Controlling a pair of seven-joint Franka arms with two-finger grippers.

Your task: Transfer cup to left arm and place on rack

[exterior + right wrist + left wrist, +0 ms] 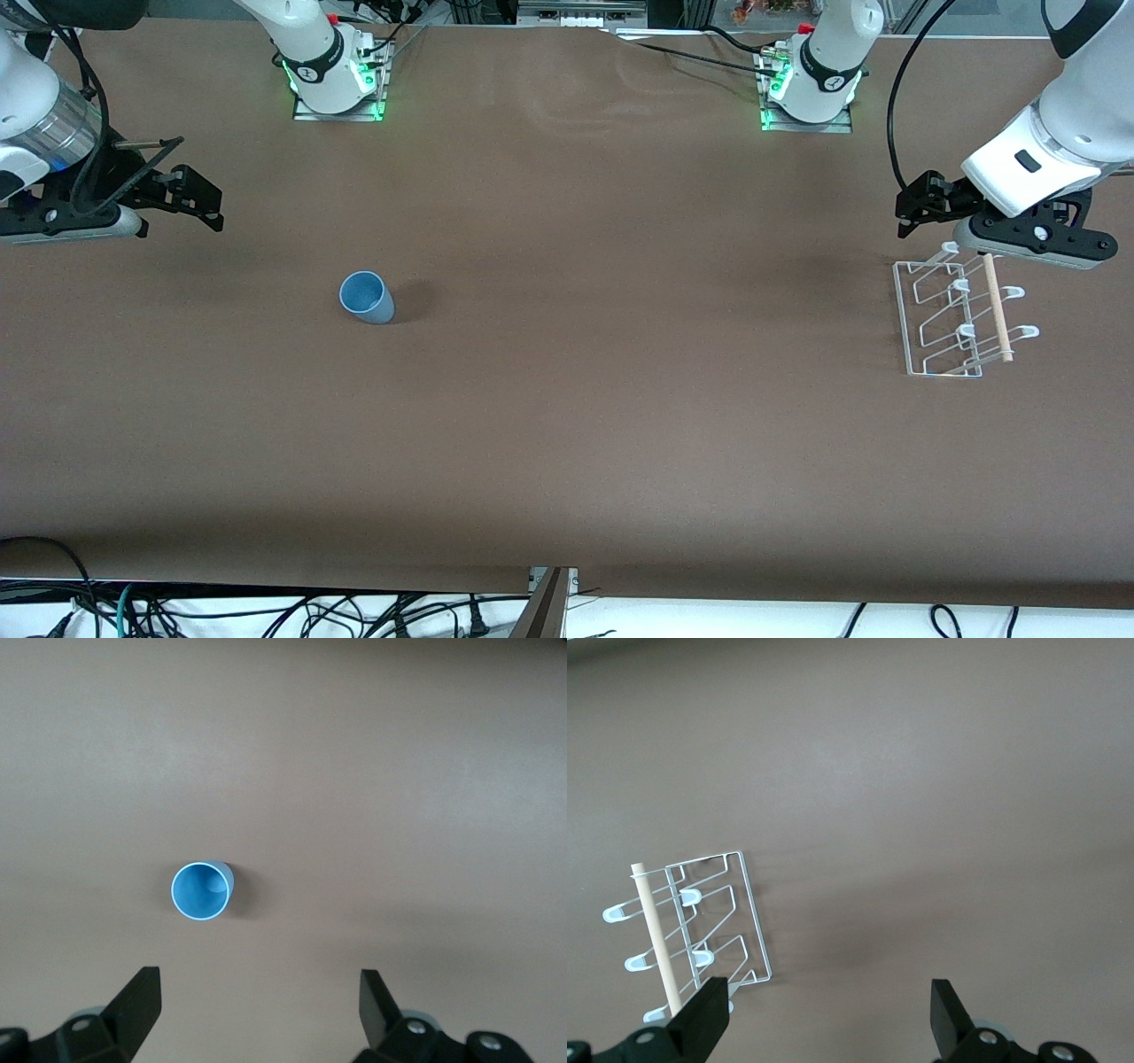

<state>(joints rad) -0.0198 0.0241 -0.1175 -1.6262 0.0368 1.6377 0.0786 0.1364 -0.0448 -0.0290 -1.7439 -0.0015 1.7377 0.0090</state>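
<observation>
The light-blue cup stands upright on the brown table toward the right arm's end; it also shows in the right wrist view, mouth up. My right gripper is open and empty in the air, apart from the cup. The white wire rack with its wooden dowel stands at the left arm's end. My left gripper is open and empty, hanging over the table just beside the rack's edge nearest the bases. The left wrist view shows the rack beside one finger of that gripper.
The two arm bases stand along the table's edge farthest from the front camera. Cables lie below the table's edge nearest that camera. Bare brown table stretches between cup and rack.
</observation>
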